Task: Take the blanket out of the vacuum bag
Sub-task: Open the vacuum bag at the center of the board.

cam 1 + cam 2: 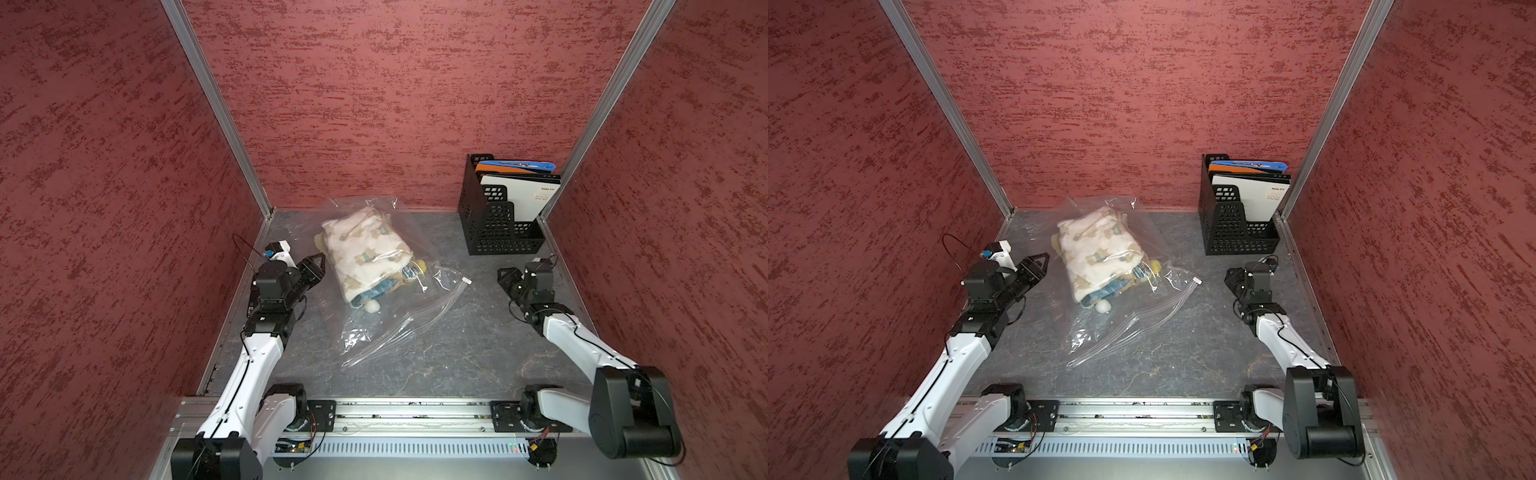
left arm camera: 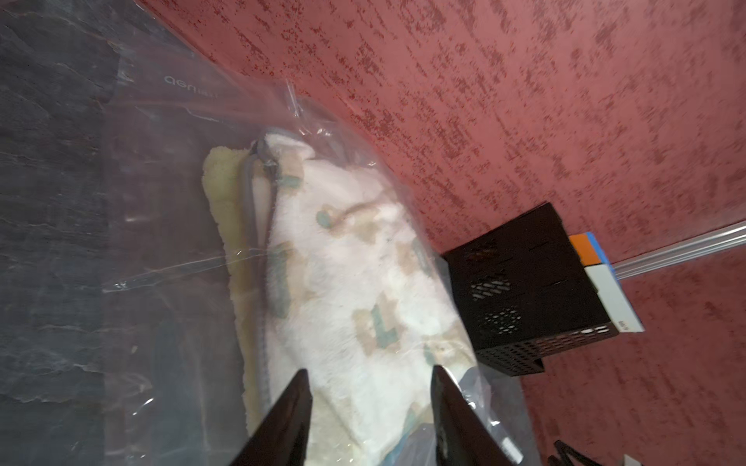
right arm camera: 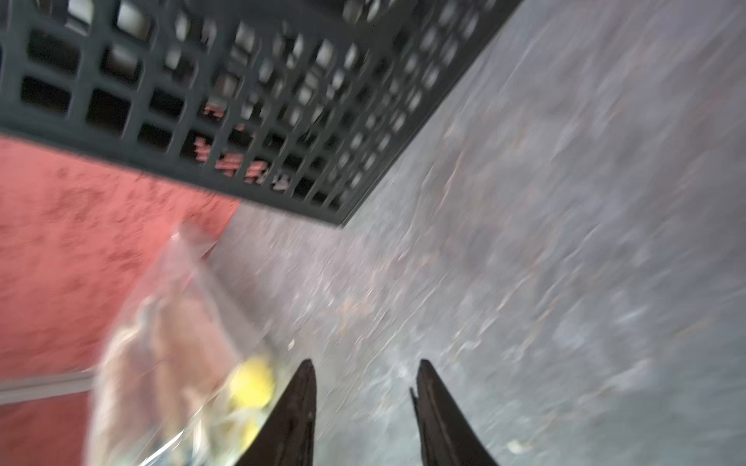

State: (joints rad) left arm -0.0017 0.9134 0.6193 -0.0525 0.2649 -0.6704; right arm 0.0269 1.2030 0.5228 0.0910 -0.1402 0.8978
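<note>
At the middle of the table (image 1: pixel 457 353), seen in a top view, the vacuum bag (image 1: pixel 365 332) lies flat, running from about 11 o'clock at the back down to 6 o'clock near the arms. The folded blanket (image 1: pixel 365 249) sits wholly inside it, toward the far end. The bag's zip strip (image 1: pixel 415 320) runs slantwise across the near end, and the small white slider clip (image 1: pixel 466 281) rests at the strip's 2 o'clock tip. I cannot tell whether the seal is parted.

By my reading the task is barely begun. No part of the blanket is out of the plastic and neither arm has a grip on anything. What is left is nearly all of it: open the mouth if it is sealed, pin the bag, and draw the blanket out.

The left gripper (image 1: pixel 318 266) hangs at 9 o'clock of the blanket, just beside the bag's edge. In the left wrist view its jaws stand moderately apart with nothing clamped between them. Whether a tip brushes the plastic I cannot tell.

The right gripper (image 1: pixel 503 276) sits at 3 o'clock, well apart from the bag and near the black file rack (image 1: pixel 498 224) at 1 o'clock. Its wrist view, though blurred, shows the jaws likewise partly spread over bare table, holding nothing.
</note>
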